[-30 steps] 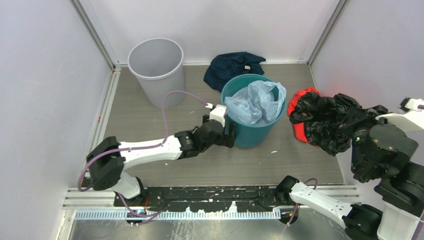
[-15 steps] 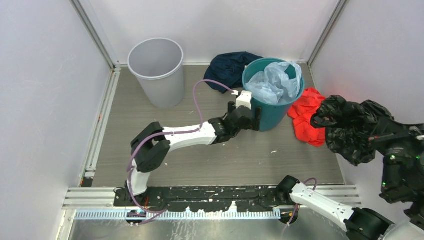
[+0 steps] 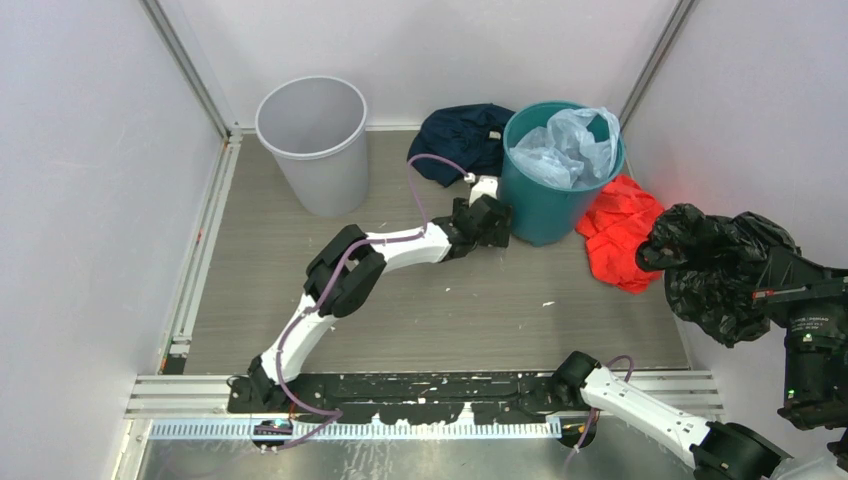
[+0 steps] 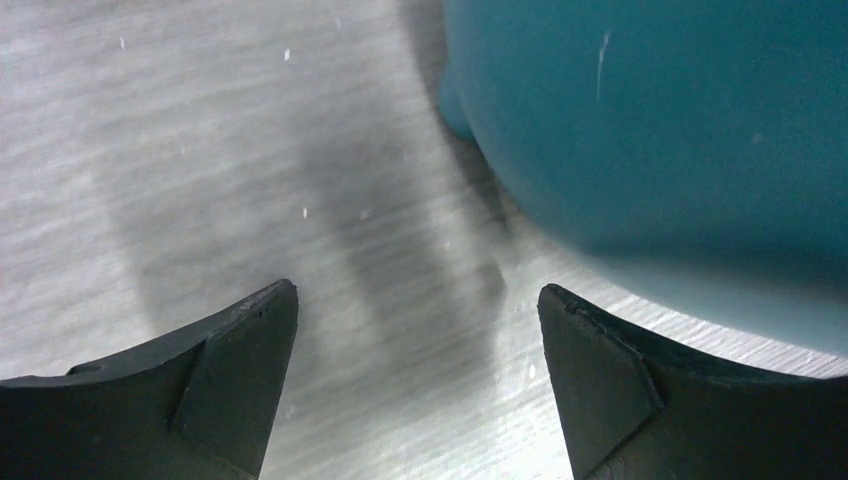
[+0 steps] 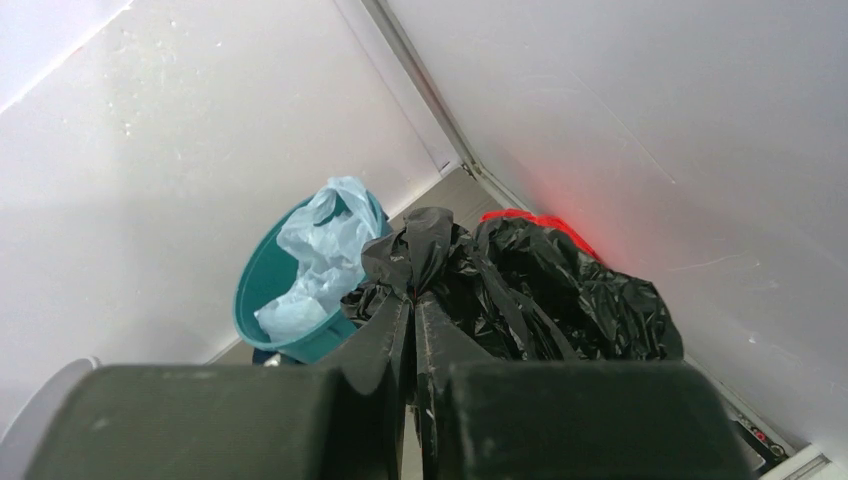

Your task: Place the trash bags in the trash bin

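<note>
The right gripper [image 5: 411,325] has its fingers pinched tight on a fold of the black trash bag [image 3: 716,272]. The bag is up in the air at the right side of the bench [image 3: 300,250], close to the wall. It is not in any bin yet.

The grey trash bin [image 3: 312,140] stands far away, at the back left. So I think the job now is to put the bag into the teal bin close by.

To do it well, hold the bag high. The teal bin [image 3: 560,195] with the pale blue bag [image 3: 567,150] is where it should go, and next to it is the stretched-out left arm. The left gripper [image 4: 415,300] sits low just beside the teal bin with its fingers wide apart, holding nothing.

Stop right over the middle of the teal bin's mouth. The bag looks thin and floppy and wide, so go down low before letting go, or parts may flop over the rim.

The bag is a scrunched-up lump. It looks a bit longer from left to right in the top view. It has no clear end that points anywhere.
</note>
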